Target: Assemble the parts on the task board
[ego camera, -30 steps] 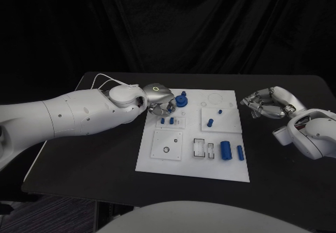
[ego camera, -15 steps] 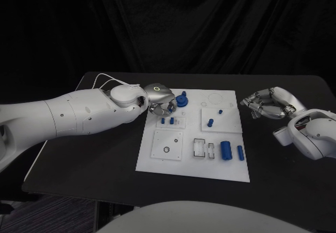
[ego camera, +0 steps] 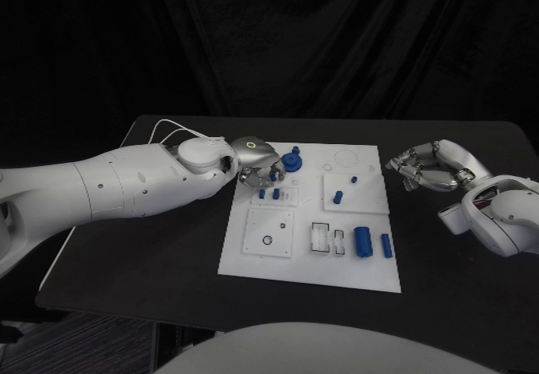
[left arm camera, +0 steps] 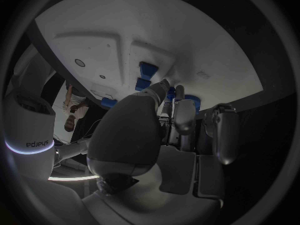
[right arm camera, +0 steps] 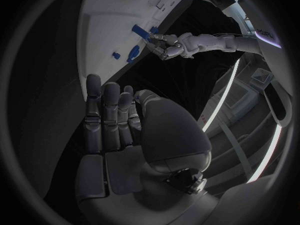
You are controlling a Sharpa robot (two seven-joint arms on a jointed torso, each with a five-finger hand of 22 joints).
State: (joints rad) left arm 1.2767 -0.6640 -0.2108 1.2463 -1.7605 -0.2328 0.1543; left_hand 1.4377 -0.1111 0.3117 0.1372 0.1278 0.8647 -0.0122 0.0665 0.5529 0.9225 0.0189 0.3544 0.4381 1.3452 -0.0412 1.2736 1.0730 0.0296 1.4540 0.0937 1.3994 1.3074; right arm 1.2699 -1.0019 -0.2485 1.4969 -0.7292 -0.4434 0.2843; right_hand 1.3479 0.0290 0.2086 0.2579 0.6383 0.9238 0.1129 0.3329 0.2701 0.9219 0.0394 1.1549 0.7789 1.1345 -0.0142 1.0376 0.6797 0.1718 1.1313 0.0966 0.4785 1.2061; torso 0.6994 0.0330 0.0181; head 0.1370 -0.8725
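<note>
The white task board (ego camera: 309,257) lies mid-table. My left hand (ego camera: 256,160) hovers over its far left corner, fingers pointing down, and its fingertips (left arm camera: 164,85) pinch a small blue peg (ego camera: 273,177). Just nearer, two more blue pegs (ego camera: 262,192) stand in a small plate. A round blue part with a knob (ego camera: 291,162) sits beside the hand. A thick blue cylinder (ego camera: 363,240) and a slim blue pin (ego camera: 385,245) lie at the board's near right. My right hand (ego camera: 432,167) rests off the board's right side, fingers apart (right arm camera: 106,115) and palm empty.
Two short blue pegs (ego camera: 353,180) stand on a raised square plate (ego camera: 365,195) at the board's far right. A square plate with a ring (ego camera: 269,232) and two rectangular slots (ego camera: 322,238) lie near the front. Black table (ego camera: 146,249) surrounds the board.
The left hand has barely shifted over the board's far left corner. The right hand has stayed still.
</note>
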